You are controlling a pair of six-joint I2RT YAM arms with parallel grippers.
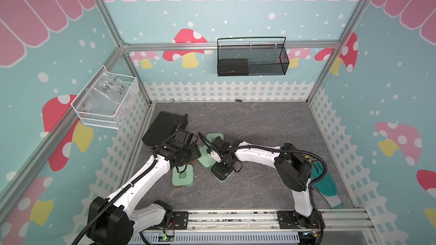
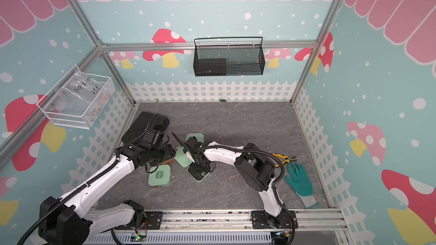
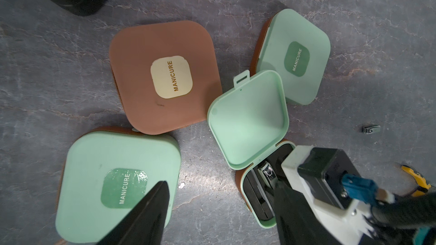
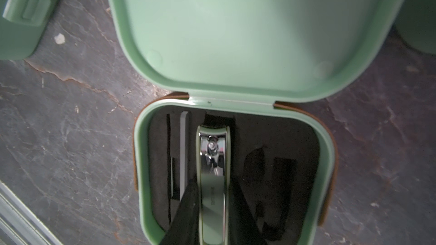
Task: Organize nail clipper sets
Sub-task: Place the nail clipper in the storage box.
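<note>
Clipper point(image 4: 212, 147): steel, likely stiff, slick, light. Right gripper point(image 4: 212, 185) pinches its long sides inside open case point(image 4: 326, 161); mid-body hold suits. Left gripper point(image 3: 221, 185) gapes empty, at case's 10 o'clock.

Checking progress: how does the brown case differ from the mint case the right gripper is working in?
The brown case is shut; the open mint case has its lid swung back. The brown case shows a cream MANICURE label; the open mint case shows its inner lid and black insert. The right gripper holds a nail clipper in the mint case; the brown case's contents are hidden. Both are rounded squares.
</note>
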